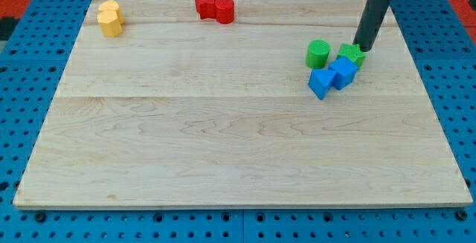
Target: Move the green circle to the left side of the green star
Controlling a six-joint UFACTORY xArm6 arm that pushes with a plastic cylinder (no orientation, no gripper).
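Observation:
The green circle [317, 53] stands at the view's right, just left of the green star [352, 54], with a small gap between them. My tip [364, 48] is at the star's upper right edge, touching or nearly touching it. The dark rod rises from there to the view's top. A blue cube [343, 72] and a blue triangular block [321, 83] lie right below the two green blocks, touching the star.
A red star and a red cylinder [215, 7] sit together at the view's top centre. Two yellow blocks [110, 18] sit at the top left. The wooden board [223, 146] lies on a blue pegboard table.

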